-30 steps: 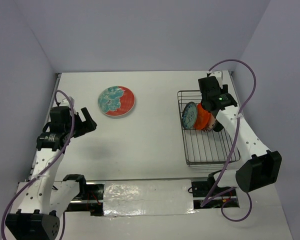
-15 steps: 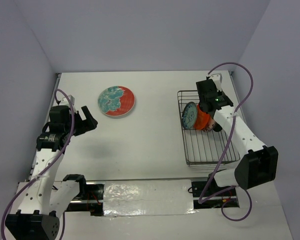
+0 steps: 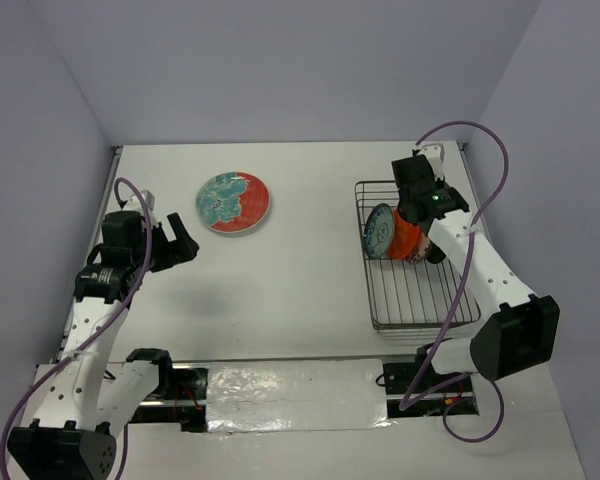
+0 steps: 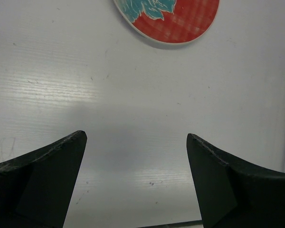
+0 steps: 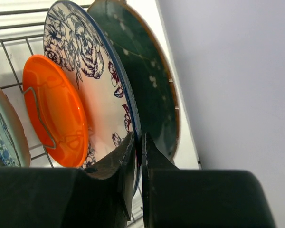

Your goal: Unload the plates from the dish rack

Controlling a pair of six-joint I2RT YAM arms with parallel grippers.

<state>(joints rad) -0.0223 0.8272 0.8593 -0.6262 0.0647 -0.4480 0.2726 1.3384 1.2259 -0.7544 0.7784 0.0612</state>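
**Ceramic rim pinched in the rack, one plate already out on the desk**

Along the desk's right edge, toward the far right corner, sat the dish rack (image 3: 421, 300). The plates in it stood on edge at its far end, propped upright by the wire prongs. The right gripper (image 5: 137, 142) reached down among them with its jaws drawn narrow on the upper rim of the white floral-rimmed plate (image 5: 85, 71), one finger on each face. This was probably a pinch grip chosen because only the rim was reachable in so tight a row.

That plate stood between the orange plate (image 5: 57, 109) on one side and the dark teal plate (image 5: 149, 80) on the other, which stood nearest the wall. A blue-white patterned plate (image 5: 2, 137) showed beyond the orange one. No yellow-brown plate could be made out.

Toward the far left corner, the red-with-teal plate (image 3: 233, 201) lay flat on the desk (image 3: 300, 280), apparently already unloaded. The left gripper (image 4: 137, 137) hung near the left edge with its jaws spread wide and holding nothing, the red-with-teal plate a little beyond it. It looked placed to wait out of the way, or to receive the next plate.
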